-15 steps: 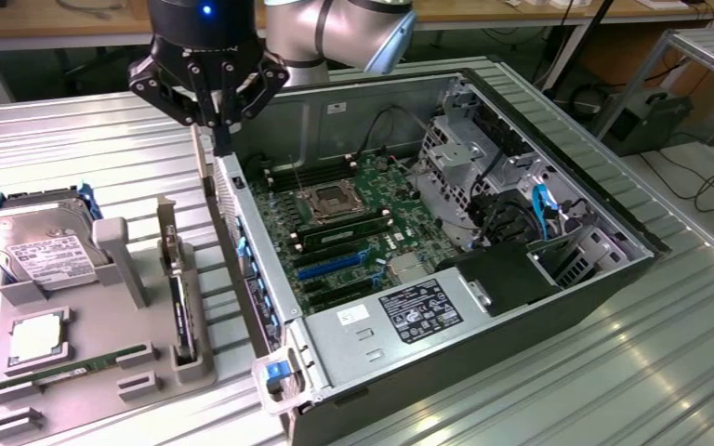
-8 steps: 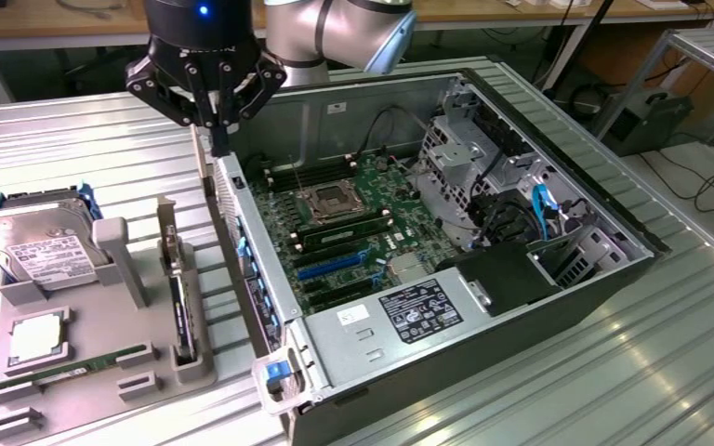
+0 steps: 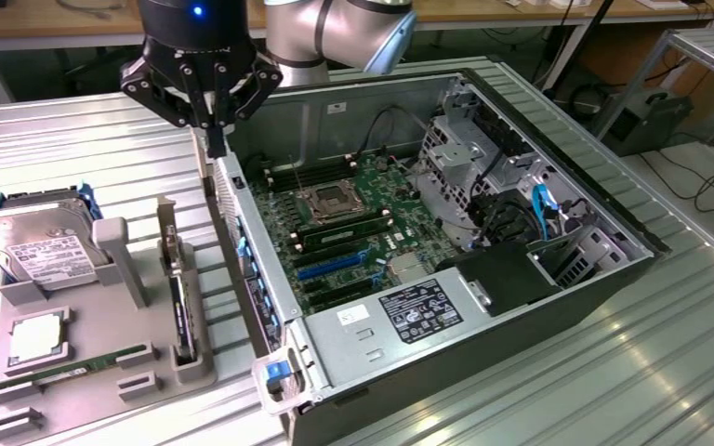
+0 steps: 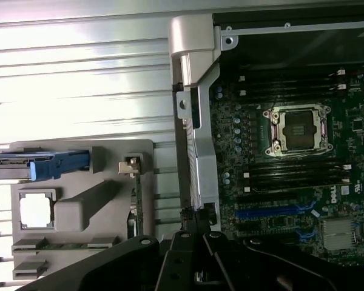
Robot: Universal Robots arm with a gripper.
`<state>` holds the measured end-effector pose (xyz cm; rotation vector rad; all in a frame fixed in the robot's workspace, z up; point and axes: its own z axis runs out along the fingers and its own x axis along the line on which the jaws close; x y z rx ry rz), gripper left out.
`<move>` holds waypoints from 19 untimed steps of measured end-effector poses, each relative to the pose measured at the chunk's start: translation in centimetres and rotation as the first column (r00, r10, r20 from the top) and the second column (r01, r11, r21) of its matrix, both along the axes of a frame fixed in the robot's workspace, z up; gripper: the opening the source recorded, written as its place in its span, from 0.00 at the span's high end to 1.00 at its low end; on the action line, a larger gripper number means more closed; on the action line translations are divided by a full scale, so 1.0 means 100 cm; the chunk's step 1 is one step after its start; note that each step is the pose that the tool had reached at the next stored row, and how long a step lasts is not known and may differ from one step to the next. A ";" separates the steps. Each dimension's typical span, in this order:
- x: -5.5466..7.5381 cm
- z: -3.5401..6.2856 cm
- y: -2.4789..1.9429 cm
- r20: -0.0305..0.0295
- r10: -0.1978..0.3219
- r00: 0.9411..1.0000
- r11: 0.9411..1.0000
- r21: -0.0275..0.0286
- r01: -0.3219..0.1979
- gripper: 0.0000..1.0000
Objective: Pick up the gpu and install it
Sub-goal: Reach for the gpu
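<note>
On ribbed metal bench, found open-sided computer case lying flat, with grey holder just beside its slotted wall. Located gpu outside the case, standing on edge in a slot of that holder, on the holder's side nearest the case wall; not yet installed. Judged it light and stiff yet fragile: thin board, likely delicate parts on its faces, liable to jam if pulled askew from the slot. Recommend taking hold at the bare upper edge, pinching across both faces near mid-length, clear of the metal bracket end. Observed gripper with fingers pressed together and nothing between them, hovering above the corner of that same case wall nearest the processor socket. Placed gpu apart from gripper: lower, outside the case wall, and further along it toward the case's end bearing the labelled silver box.
</note>
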<state>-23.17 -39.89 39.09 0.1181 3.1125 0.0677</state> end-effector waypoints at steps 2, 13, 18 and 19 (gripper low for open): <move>-0.001 -0.0001 0.0000 0.000 0.000 1.000 1.000 0.000 0.000 0.89; -0.005 -0.0003 0.0000 0.000 0.000 1.000 1.000 0.000 0.000 0.89; -0.006 -0.0005 0.0000 0.000 0.000 1.000 1.000 0.000 0.000 0.89; -0.007 -0.0005 0.0000 0.000 0.000 1.000 1.000 0.000 0.000 0.89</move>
